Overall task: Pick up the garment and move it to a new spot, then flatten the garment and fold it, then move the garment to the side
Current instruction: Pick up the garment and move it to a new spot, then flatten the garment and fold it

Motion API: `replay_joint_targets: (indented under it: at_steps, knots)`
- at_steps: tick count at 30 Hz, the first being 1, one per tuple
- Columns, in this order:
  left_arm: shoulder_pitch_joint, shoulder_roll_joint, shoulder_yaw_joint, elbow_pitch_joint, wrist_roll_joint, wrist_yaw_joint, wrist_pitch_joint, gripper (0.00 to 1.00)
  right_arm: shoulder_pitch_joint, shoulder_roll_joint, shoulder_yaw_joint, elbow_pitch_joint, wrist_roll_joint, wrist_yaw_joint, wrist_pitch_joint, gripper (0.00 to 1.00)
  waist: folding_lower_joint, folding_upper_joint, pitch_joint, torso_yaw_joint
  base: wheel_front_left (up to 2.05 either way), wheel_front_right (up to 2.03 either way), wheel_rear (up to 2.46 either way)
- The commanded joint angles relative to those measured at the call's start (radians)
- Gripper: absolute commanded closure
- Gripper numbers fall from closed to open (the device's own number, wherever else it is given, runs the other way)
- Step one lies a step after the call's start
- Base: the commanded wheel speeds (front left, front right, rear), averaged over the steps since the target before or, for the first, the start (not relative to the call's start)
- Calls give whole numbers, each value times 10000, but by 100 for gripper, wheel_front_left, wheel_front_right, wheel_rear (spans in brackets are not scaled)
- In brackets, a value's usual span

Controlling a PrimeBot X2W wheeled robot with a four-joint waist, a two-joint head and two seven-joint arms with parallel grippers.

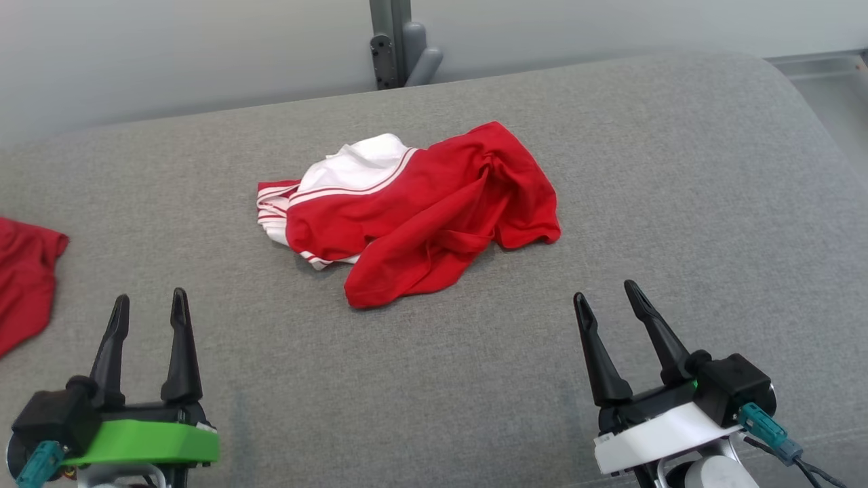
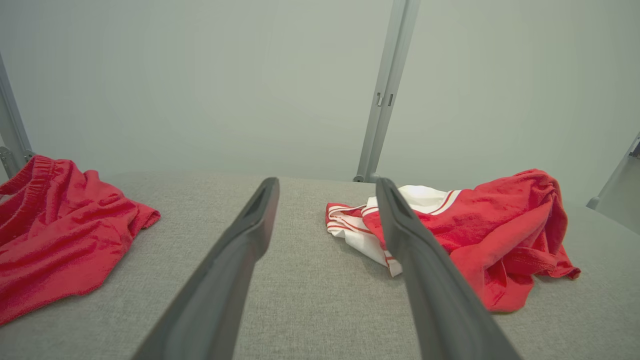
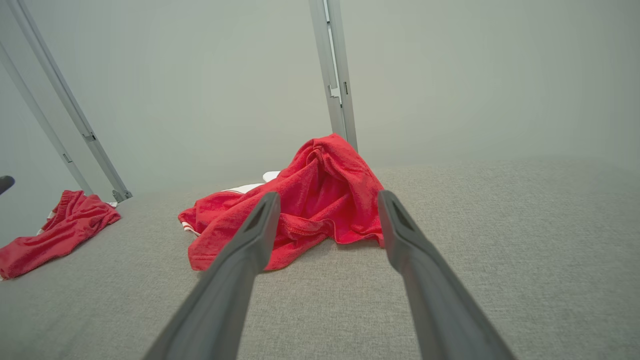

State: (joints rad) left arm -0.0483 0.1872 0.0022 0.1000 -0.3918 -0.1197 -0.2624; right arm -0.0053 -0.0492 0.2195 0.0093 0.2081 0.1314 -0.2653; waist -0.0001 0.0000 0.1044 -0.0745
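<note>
A crumpled red garment [image 1: 434, 210] with white panels and striped trim lies in a heap in the middle of the grey cushioned surface [image 1: 610, 169]. In the left wrist view the garment [image 2: 500, 235] sits ahead and to the right, partly behind one finger. In the right wrist view the garment [image 3: 310, 210] lies straight ahead. My left gripper [image 1: 149, 308] stands open at the lower left, well short of the garment, nothing between its fingers. My right gripper [image 1: 607, 295] is open at the lower right, also apart from the cloth.
A second red garment [image 1: 24, 278] lies at the surface's left edge, also seen as a red heap [image 2: 55, 230] in the left wrist view. A grey metal post [image 1: 397, 41] stands behind the far edge against a pale wall. Bare grey fabric surrounds the heap.
</note>
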Motion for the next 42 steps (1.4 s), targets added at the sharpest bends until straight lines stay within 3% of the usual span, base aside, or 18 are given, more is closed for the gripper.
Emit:
replay_joint_targets:
  at_steps: [1,7,17,42]
  knots:
    - [402,-276,225,-143,322,-59,-17,0,179,-24,-65,6,-104,-14,2,0,1,0,-372,492,0,0,0]
    - [1267,-838,688,-299,1169,-118,-18,0,557,-24,-229,44,-117,-14,2,0,1,0,-759,815,0,0,0]
    - [2286,-888,435,-446,2138,-123,-18,0,957,-24,-180,112,-177,-14,3,0,1,0,-1123,906,0,0,0]
    - [2463,-1237,300,-2,2421,-125,-19,0,1202,-24,-88,242,-212,-14,3,0,1,0,-1382,894,0,0,0]
